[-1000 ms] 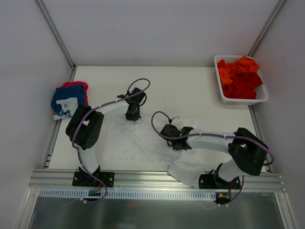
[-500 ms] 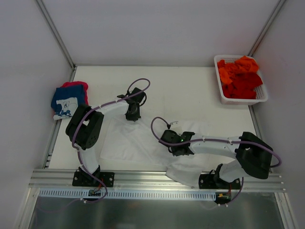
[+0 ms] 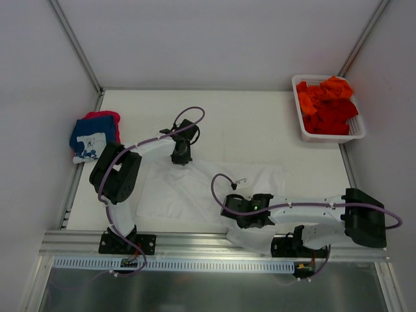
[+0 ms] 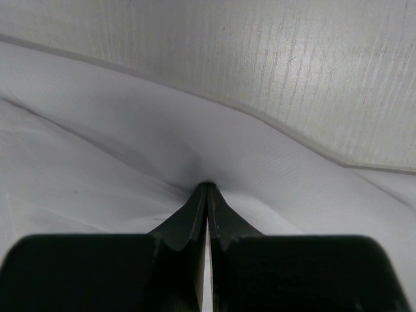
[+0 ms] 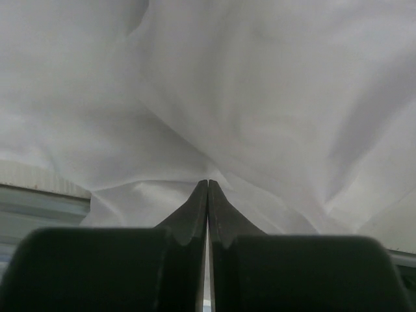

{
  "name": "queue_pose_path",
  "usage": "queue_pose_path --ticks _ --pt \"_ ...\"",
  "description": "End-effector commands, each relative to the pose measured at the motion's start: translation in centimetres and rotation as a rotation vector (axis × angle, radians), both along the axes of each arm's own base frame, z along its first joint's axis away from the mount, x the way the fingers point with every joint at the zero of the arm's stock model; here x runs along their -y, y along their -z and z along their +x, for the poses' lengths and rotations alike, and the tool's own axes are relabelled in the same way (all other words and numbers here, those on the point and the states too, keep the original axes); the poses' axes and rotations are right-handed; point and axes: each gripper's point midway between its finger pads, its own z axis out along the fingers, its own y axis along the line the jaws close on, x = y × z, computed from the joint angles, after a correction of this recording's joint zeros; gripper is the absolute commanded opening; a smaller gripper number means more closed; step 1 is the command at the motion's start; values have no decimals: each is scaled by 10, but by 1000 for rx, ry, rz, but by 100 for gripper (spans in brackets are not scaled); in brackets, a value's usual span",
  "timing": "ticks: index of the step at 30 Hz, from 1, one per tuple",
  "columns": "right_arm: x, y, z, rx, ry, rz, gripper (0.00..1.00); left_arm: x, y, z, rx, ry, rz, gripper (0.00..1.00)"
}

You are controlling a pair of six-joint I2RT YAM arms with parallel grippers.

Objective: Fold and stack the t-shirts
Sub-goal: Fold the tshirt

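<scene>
At the far edge of the cloth, the left pincer [image 4: 207,186] has its two black fingers pressed flat together. The fabric puckers into a small dark dimple right at their tips, so it has a pinch of the white t-shirt [image 3: 188,192]. How many layers are caught there cannot be told. Beyond the pinch, a hem line crosses the wrist view, with bare pale surface [image 3: 247,123] behind it.

Near the front rail [image 3: 195,242], the right pincer [image 5: 207,182] is likewise fully closed. Creases of the same white t-shirt run into its tips, where it grips a fold. The wrist view is almost filled with cloth, and only bits of the rail and bare surface show at the lower left and lower right.

From above, the white t-shirt lies spread and rumpled across the middle of the surface between the two arms. Its near right part is hidden under the right arm and spills over the rail, so its outline there is hard to make out.

At the left edge sits a folded navy t-shirt [image 3: 90,138] with white print too small to read. It lies on a pink-red t-shirt [image 3: 104,116], of which only the far rim shows. Well apart, in the far right corner, a white lattice basket [image 3: 328,136] holds crumpled orange and red t-shirts [image 3: 328,104]; their number cannot be told.
</scene>
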Motion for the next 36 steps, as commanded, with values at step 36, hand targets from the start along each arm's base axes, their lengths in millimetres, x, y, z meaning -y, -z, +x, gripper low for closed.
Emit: queue_pose_path --ticks 36 --pt "-14 5 206 35 188 137 0 -17 -83 -12 220 4 -60 0"
